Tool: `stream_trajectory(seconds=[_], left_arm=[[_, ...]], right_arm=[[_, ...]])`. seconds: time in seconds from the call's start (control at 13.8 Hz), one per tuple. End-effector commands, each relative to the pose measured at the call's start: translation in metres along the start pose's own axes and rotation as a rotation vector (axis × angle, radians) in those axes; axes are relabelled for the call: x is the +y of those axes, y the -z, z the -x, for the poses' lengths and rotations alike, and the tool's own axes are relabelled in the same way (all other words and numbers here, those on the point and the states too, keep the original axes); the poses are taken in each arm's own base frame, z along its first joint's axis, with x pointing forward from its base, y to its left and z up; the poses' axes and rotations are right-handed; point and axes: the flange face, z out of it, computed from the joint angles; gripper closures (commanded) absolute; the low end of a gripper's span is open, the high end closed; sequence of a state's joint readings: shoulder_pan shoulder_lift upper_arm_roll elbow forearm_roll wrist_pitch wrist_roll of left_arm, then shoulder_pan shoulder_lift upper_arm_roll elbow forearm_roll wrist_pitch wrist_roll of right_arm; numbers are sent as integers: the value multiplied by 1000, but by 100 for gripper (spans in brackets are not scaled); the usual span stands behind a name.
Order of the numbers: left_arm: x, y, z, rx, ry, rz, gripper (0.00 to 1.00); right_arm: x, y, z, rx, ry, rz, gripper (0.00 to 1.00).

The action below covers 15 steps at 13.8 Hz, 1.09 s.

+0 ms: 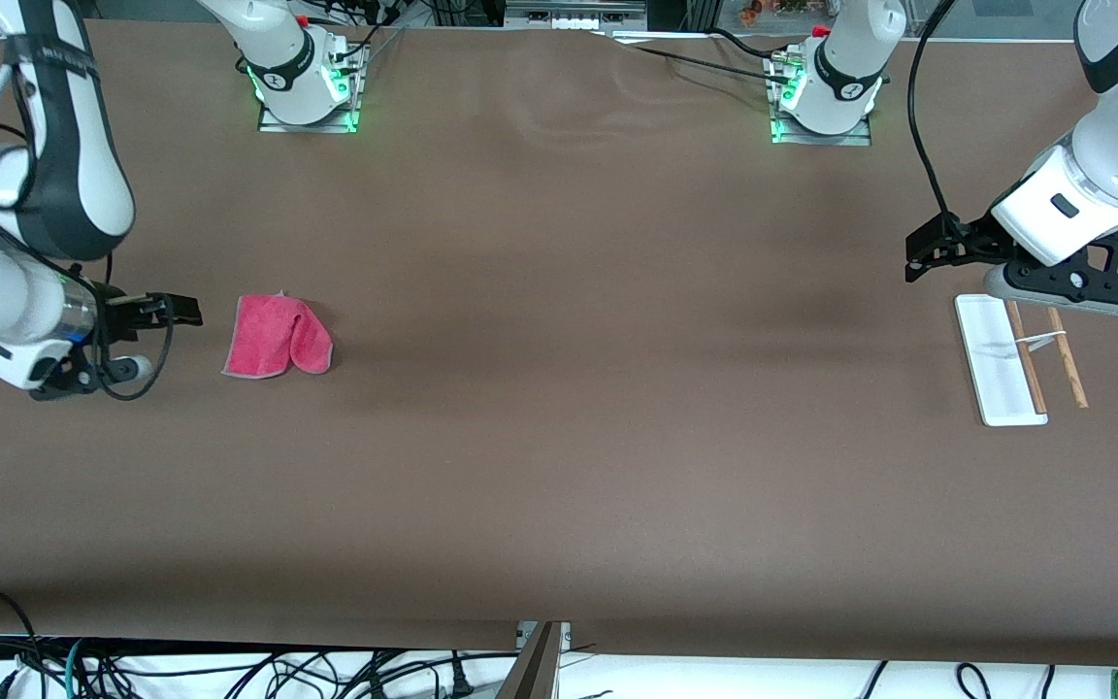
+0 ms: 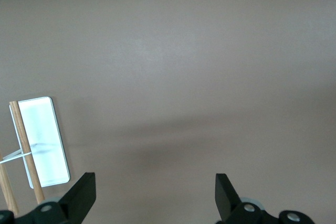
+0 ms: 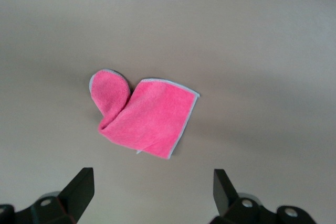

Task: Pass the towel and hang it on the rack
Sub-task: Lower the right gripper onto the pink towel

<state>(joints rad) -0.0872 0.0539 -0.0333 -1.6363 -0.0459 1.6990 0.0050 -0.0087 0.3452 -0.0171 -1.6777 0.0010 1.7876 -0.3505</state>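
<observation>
The pink-red towel (image 1: 278, 337) lies folded on the brown table toward the right arm's end; it also shows in the right wrist view (image 3: 144, 115). My right gripper (image 1: 176, 310) is open and empty, in the air beside the towel, apart from it; in its wrist view (image 3: 152, 192) its fingers are spread wide. The rack (image 1: 1001, 361), with a white base and two brown rods, stands toward the left arm's end and also shows in the left wrist view (image 2: 39, 140). My left gripper (image 1: 928, 254) is open and empty, in the air beside the rack (image 2: 155, 198).
Both arm bases (image 1: 307, 83) (image 1: 826, 92) stand along the table's edge farthest from the front camera. Cables hang below the table's near edge (image 1: 540, 631). A black cable loops by the left arm (image 1: 923, 146).
</observation>
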Motion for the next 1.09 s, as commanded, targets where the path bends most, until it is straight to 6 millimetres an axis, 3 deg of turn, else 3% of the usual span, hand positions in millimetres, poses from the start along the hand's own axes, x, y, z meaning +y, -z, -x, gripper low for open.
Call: stream_trajectory(seconds=[0.0, 0.29, 0.65, 1.01], left_arm=[[2, 4, -3, -10, -9, 15, 0], [1, 4, -3, -10, -6, 15, 0], [4, 2, -1, -24, -10, 15, 0], [2, 3, -1, -26, -7, 15, 0]], right_arm=[[27, -22, -11, 22, 102, -7, 0], [52, -87, -34, 81, 276, -73, 0], [60, -130, -46, 90, 371, -75, 0], [69, -156, -47, 84, 417, -78, 0]])
